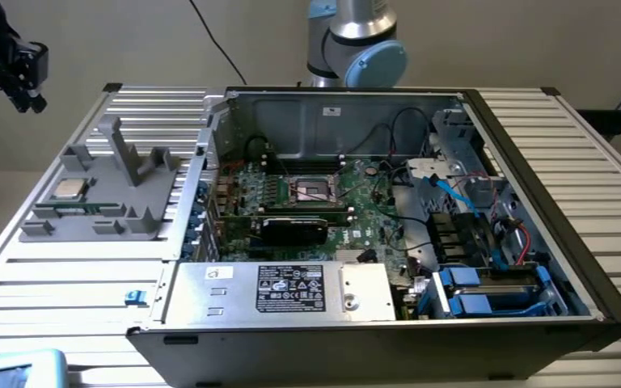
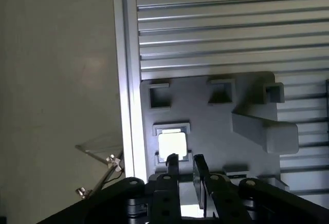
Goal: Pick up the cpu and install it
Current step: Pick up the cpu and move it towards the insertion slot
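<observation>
My jaws stand slightly parted and grip nothing, hanging high over the bench's edge on the exterior view's left. I see the cpu [image 1: 70, 188] lying flat in a pocket of the grey holder [image 1: 138, 212] by that edge, beside the open computer case [image 1: 332, 121].
</observation>
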`<state>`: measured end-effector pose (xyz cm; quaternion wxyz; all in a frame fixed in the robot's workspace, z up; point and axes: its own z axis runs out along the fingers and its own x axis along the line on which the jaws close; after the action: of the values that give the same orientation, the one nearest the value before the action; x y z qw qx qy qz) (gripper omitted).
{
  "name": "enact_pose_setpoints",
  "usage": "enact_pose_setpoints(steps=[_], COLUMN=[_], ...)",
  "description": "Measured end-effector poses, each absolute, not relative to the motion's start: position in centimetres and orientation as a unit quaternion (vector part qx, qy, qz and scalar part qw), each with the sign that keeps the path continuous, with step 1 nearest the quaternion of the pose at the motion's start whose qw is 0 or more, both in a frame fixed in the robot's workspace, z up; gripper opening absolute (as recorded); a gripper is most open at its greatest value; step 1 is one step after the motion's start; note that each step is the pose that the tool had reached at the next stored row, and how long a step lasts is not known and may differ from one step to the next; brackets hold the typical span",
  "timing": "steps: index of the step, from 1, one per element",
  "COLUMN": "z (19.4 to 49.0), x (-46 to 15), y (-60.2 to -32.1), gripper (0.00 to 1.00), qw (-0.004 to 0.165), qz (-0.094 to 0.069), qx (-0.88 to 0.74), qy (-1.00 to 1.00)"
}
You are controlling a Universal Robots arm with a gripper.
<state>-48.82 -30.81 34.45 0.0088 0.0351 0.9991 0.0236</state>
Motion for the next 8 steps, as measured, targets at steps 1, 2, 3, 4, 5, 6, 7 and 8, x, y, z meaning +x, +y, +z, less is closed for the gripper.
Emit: enact_pose_setpoints(steps=[1, 2, 3, 4, 5, 6, 7, 8], z=[34.45, 34.45, 34.45, 34.45, 34.45, 34.43, 34.38, 34.34], x=[-48.82, -48.82, -48.82, -48.82, -48.82, -48.82, -48.82, -48.83], y=[-30.81, -30.81, -30.81, -30.81, -30.81, -30.8, -30.8, -30.8], gripper=[0.31, 0.37, 0.37, 0.37, 0.44, 0.44, 0.44, 0.44], qw=[0.009, 0.009, 0.009, 0.009, 0.009, 0.009, 0.008, 0.007], qz=[0.024, 0.024, 0.024, 0.024, 0.024, 0.024, 0.023, 0.022], qx=[0.035, 0.035, 0.035, 0.035, 0.035, 0.035, 0.033, 0.029], qy=[0.999, 0.999, 0.999, 0.999, 0.999, 0.999, 0.999, 0.999])
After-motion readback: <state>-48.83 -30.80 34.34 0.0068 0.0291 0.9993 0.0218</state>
